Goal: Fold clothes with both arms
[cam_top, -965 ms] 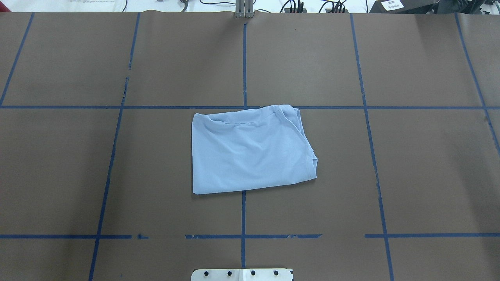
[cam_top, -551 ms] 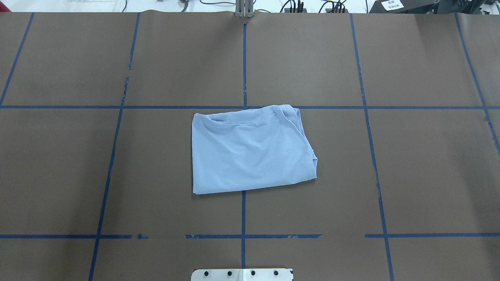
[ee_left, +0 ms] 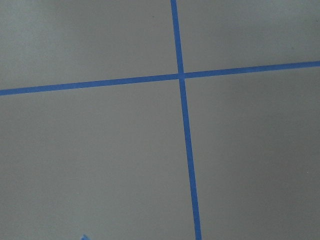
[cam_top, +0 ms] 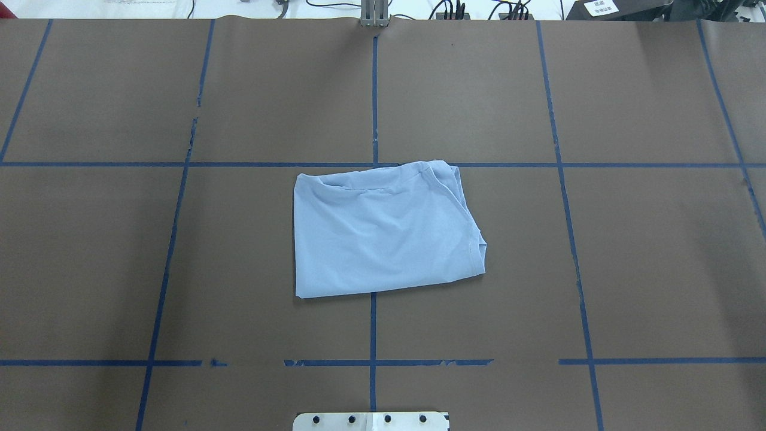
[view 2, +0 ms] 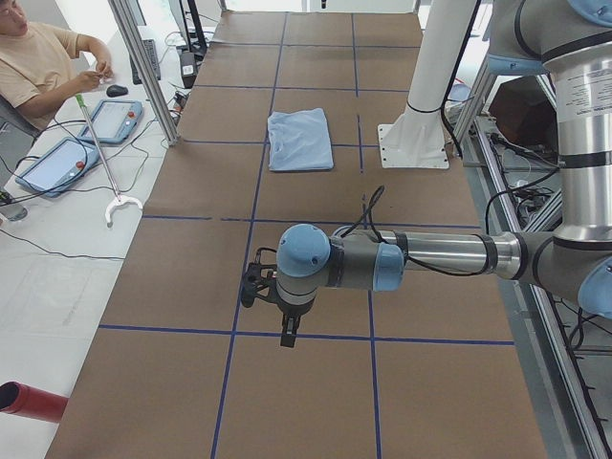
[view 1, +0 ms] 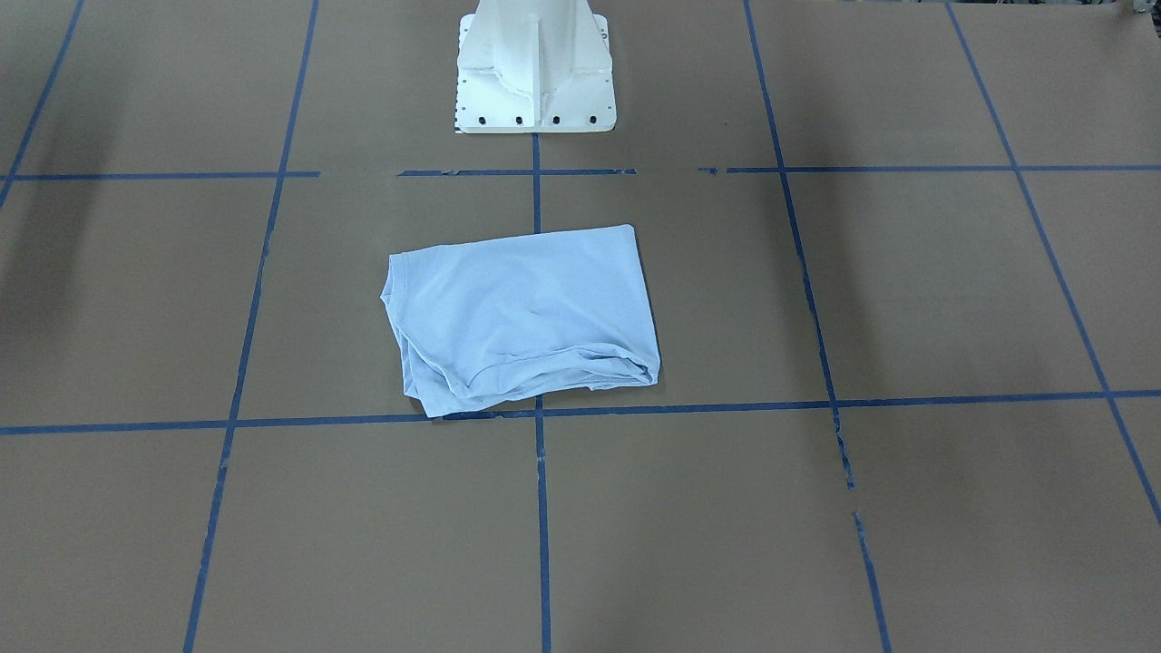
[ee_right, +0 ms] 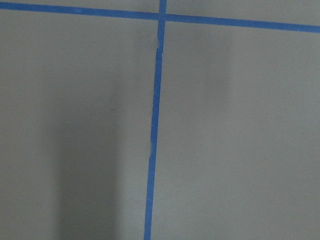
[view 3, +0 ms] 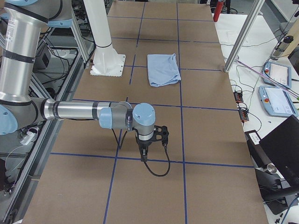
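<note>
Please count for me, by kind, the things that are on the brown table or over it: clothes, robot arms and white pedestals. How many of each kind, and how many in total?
T-shirt, folded: 1
Robot arms: 2, the left arm and the right arm
White pedestal: 1
Total: 4

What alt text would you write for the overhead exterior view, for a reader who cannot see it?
A folded light blue T-shirt lies at the middle of a brown table marked into squares by blue tape lines. A white base plate shows at the bottom edge, and cables at the top edge.
</note>
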You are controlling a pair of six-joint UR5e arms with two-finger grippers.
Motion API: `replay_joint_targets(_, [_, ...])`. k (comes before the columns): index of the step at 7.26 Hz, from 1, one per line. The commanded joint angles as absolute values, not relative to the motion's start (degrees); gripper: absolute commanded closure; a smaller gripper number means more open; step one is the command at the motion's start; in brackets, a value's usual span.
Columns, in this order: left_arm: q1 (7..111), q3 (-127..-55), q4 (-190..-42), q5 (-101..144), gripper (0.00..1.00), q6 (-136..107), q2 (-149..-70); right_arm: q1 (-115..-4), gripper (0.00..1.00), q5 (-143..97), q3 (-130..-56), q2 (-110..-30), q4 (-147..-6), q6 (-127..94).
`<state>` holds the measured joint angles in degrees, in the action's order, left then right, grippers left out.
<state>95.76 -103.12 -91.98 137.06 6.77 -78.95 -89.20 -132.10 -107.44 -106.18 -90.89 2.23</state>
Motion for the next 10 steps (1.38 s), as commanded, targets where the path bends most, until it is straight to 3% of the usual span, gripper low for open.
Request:
replay_joint_targets(1, [95.71, -103.18, -92.02, 137.02, 0.00, 6.77, -79.01, -89.21, 0.00, -132.19, -107.49, -106.00, -90.88, 2.20])
replay_joint_targets(10, [95.80, -102.83, -91.93, 134.84, 0.00, 6.68, -77.69, -89.12, 0.00, -132.36, -107.40, -106.00, -89.21, 1.58])
